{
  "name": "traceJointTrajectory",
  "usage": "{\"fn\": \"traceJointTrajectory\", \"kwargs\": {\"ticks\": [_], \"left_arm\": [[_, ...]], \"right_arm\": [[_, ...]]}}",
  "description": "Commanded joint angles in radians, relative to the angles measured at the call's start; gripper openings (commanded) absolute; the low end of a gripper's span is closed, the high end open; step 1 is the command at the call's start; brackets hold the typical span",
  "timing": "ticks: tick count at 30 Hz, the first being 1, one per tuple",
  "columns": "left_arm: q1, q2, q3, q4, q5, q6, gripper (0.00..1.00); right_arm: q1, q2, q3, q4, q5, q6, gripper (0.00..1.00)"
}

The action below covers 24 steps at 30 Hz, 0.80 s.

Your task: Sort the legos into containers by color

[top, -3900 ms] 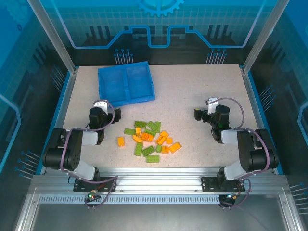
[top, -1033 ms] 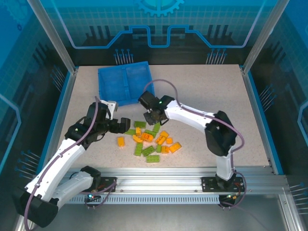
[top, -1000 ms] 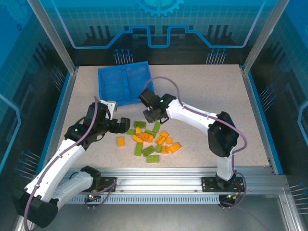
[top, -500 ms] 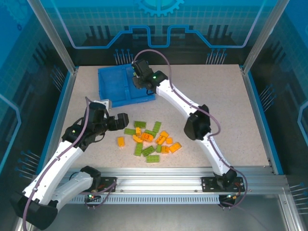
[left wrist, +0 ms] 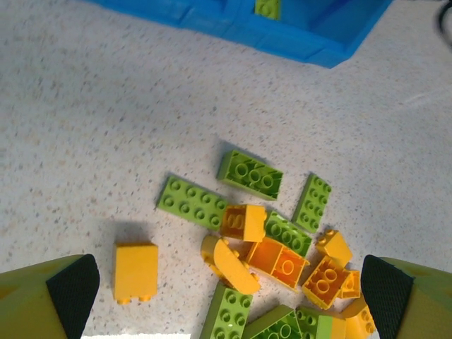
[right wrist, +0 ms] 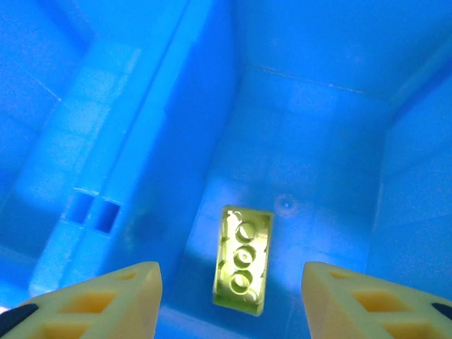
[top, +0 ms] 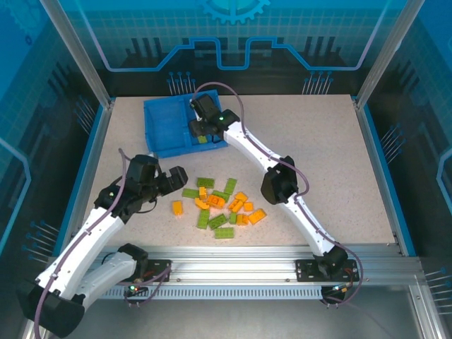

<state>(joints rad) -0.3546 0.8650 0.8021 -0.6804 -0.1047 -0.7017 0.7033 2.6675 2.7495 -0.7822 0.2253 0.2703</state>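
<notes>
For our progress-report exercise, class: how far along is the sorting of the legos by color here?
Done: one green brick lies in the right compartment of the tray, below the open right gripper. In hand: nothing; the open left gripper hovers beside the pile. Left: that mixed orange and green pile, unsorted on the table.

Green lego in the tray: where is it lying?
The green lego lies studs-down on the floor of the tray's right compartment, near the central divider, under the right claw.
</notes>
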Motion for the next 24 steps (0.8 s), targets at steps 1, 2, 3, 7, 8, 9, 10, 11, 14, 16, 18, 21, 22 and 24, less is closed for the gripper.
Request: {"fn": "traceJointTrajectory", "kwargs": {"ticks": [1, 2, 3, 7, 8, 9, 10, 11, 14, 16, 18, 21, 22, 24], "left_arm": [[-0.003, 0.012, -0.023, -0.037, -0.032, -0.158, 0.99], [-0.003, 0.017, -0.03, -0.039, -0.03, -0.172, 0.99], [-0.003, 0.025, -0.039, -0.045, -0.032, -0.185, 0.99], [-0.003, 0.086, -0.076, -0.076, -0.055, -0.212, 0.99], [-0.003, 0.108, -0.082, -0.074, -0.048, -0.206, 0.99], [-0.003, 0.137, -0.09, -0.069, -0.037, -0.193, 0.99], [-0.003, 0.163, -0.091, -0.068, -0.024, -0.181, 0.99], [-0.004, 0.194, -0.094, -0.069, -0.014, -0.17, 0.99], [-0.011, 0.282, -0.102, -0.068, -0.002, -0.151, 0.99], [-0.016, 0.335, -0.105, -0.044, 0.004, -0.13, 0.97], [-0.02, 0.389, -0.1, -0.008, 0.013, -0.11, 0.91], [-0.032, 0.458, -0.09, 0.04, 0.039, -0.097, 0.82], [-0.034, 0.479, -0.09, 0.05, 0.044, -0.099, 0.78], [-0.039, 0.518, -0.087, 0.062, 0.049, -0.105, 0.68]], "right_arm": [[-0.009, -0.145, 0.006, -0.041, -0.047, 0.034, 0.53], [-0.008, -0.179, -0.006, -0.059, -0.064, 0.036, 0.53], [-0.006, -0.222, -0.031, -0.082, -0.087, 0.038, 0.54], [-0.004, -0.499, -0.301, -0.106, -0.218, 0.041, 0.62], [-0.004, -0.572, -0.386, -0.099, -0.251, 0.043, 0.64], [-0.005, -0.655, -0.496, -0.086, -0.294, 0.041, 0.66], [-0.005, -0.734, -0.606, -0.074, -0.329, 0.041, 0.68], [-0.003, -0.819, -0.713, -0.057, -0.366, 0.042, 0.69], [0.001, -1.054, -1.014, -0.019, -0.411, 0.076, 0.73], [0.004, -1.178, -1.17, -0.003, -0.408, 0.122, 0.76], [0.007, -1.284, -1.305, 0.011, -0.396, 0.176, 0.8], [0.013, -1.389, -1.445, 0.025, -0.382, 0.243, 0.9], [0.015, -1.41, -1.474, 0.027, -0.383, 0.26, 0.92], [0.019, -1.441, -1.517, 0.025, -0.388, 0.29, 0.96]]}}
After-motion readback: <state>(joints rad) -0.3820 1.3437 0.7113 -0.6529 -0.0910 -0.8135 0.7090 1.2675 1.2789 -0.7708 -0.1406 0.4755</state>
